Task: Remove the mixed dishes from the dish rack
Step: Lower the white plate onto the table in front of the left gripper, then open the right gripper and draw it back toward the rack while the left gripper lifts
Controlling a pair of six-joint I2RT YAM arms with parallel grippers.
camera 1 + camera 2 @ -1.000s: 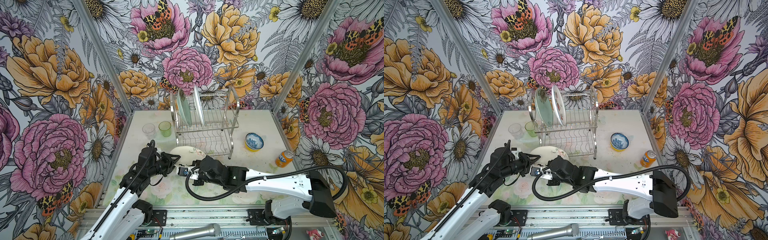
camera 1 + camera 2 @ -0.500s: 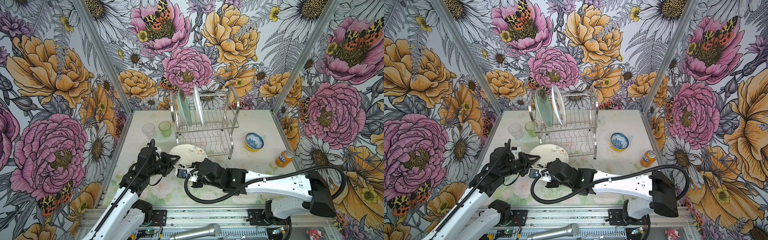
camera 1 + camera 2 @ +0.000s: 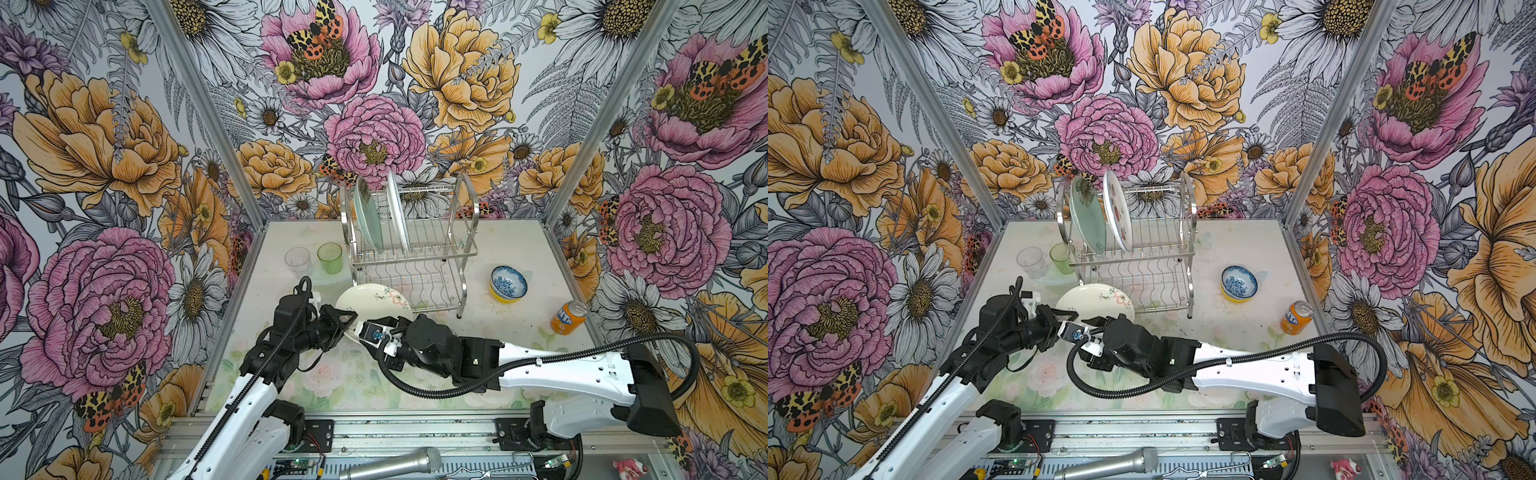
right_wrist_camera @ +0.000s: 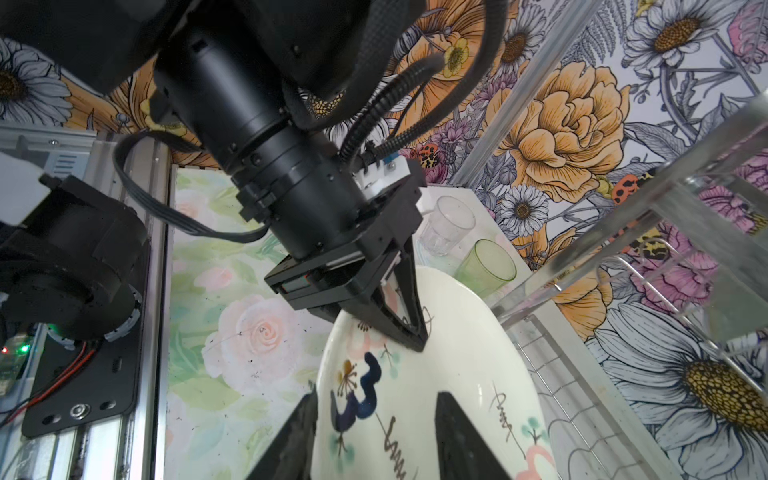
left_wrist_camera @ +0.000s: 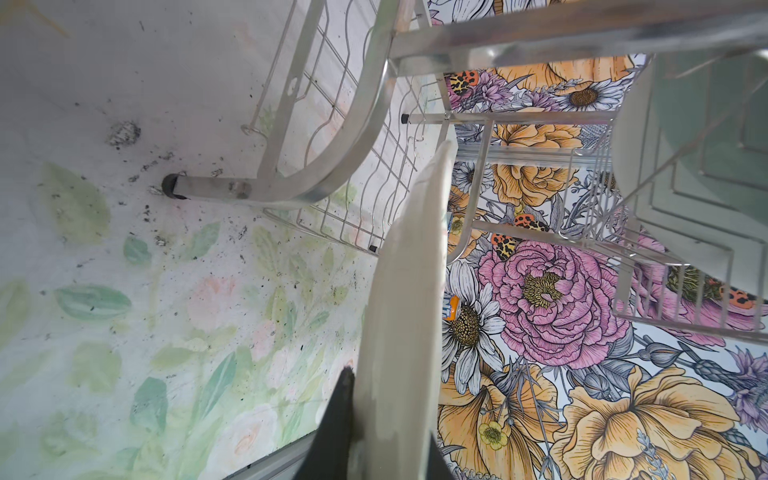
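My left gripper (image 4: 415, 332) is clamped on the rim of the cream plate (image 3: 374, 299). The plate hangs tilted above the table (image 3: 511, 324), just below the middle of both top views and right in front of the dish rack (image 3: 468, 216). My right gripper (image 4: 376, 399) sits at the plate's near edge with its jaws apart, gripping nothing, so the whole plate rides on one small pinch. I judge that to be the main risk: a glazed plate held at one point may swivel between the fingers or slide out and drop. Its far edge is very near the rack's lower shelf, and I cannot tell whether they touch, so a careless swing could catch the wire. My right gripper could also nudge the plate on its way out. Toward the upper left, the glass (image 3: 297, 259) and green tumbler (image 3: 329, 257) could be knocked over. A green plate (image 3: 368, 216) and a white plate (image 3: 397, 212) stand upright in the top shelf, not yet unloaded.
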